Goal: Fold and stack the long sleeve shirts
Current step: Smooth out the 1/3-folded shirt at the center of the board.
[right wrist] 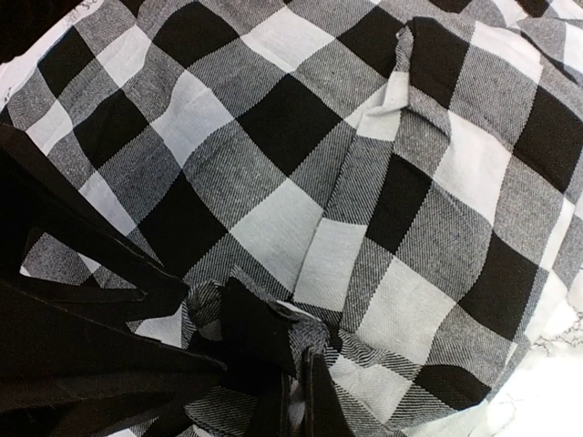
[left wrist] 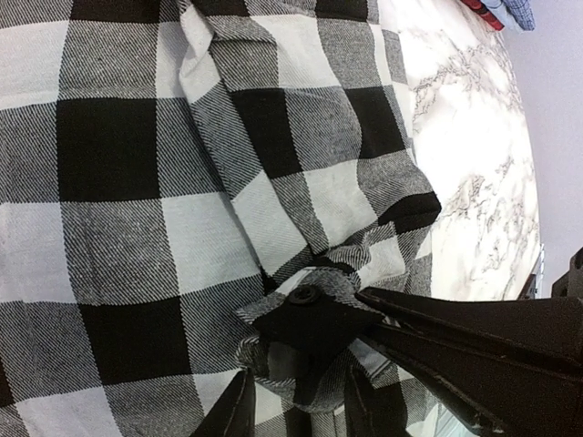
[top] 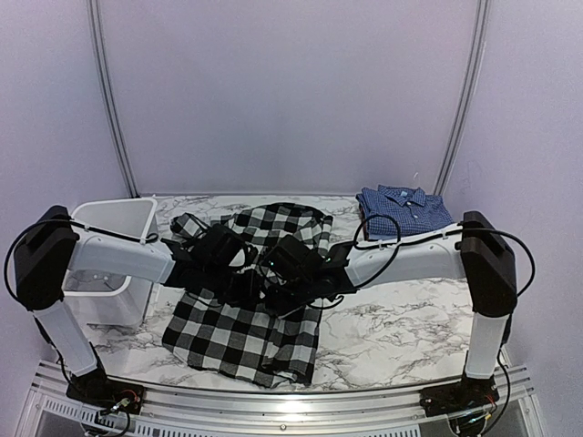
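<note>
The black-and-white buffalo-check shirt (top: 241, 328) lies spread across the middle of the table. Both grippers meet low over its centre. My left gripper (top: 244, 271) shows in the left wrist view (left wrist: 301, 408), with its jaws part open around a bunched fold of the shirt (left wrist: 273, 182). My right gripper (top: 278, 269) pinches the same bunch of the shirt (right wrist: 301, 182) in the right wrist view (right wrist: 296, 410). The tips of the two grippers almost touch. The blue fine-checked shirt (top: 404, 210) lies folded at the back right, away from both grippers.
A white plastic bin (top: 111, 238) stands at the left, under the left arm. Bare marble table (top: 401, 328) shows to the right of the check shirt. White walls close off the back and sides.
</note>
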Controlling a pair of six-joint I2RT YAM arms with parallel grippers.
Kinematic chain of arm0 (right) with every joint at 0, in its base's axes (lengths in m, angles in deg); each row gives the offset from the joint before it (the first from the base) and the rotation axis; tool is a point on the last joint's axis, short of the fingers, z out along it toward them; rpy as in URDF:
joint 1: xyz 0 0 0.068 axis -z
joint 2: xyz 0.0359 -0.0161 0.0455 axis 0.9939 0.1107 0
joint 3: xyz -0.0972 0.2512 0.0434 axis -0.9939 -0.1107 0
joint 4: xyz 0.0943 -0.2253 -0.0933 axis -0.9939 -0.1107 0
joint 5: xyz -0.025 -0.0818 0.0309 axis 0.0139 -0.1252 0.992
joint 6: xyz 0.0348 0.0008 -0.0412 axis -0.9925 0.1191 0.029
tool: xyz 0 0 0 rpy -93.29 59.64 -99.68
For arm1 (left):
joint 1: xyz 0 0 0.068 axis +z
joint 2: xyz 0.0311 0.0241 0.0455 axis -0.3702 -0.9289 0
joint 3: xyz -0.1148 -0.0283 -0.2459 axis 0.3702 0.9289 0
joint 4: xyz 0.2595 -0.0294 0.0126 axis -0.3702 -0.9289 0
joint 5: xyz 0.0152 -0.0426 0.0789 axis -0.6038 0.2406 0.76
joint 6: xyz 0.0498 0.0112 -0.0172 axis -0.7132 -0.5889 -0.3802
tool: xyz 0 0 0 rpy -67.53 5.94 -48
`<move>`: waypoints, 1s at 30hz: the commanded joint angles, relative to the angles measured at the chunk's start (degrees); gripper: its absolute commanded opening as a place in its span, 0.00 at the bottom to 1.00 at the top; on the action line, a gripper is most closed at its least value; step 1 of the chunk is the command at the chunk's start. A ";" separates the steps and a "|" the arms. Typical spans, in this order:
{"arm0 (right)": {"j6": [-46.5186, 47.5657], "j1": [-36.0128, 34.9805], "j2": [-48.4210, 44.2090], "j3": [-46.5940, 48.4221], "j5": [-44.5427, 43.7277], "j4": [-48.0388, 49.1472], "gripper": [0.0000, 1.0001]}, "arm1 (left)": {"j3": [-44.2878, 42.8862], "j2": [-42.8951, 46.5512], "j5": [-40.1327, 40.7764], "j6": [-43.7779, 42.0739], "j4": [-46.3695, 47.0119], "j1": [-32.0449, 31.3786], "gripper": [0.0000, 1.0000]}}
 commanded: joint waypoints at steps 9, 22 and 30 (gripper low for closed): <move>-0.37 -0.14 -1.92 -0.24 0.13 1.70 0.00 | -3.31 -2.44 2.35 -4.11 0.24 -1.06 0.31; -0.54 0.03 -1.91 -0.37 0.19 1.70 0.00 | -3.99 -2.14 4.44 -6.79 -0.45 -1.26 0.24; -0.62 0.06 -1.85 -0.22 0.04 1.43 0.00 | -5.15 -2.99 5.37 -8.17 -1.89 -1.78 0.21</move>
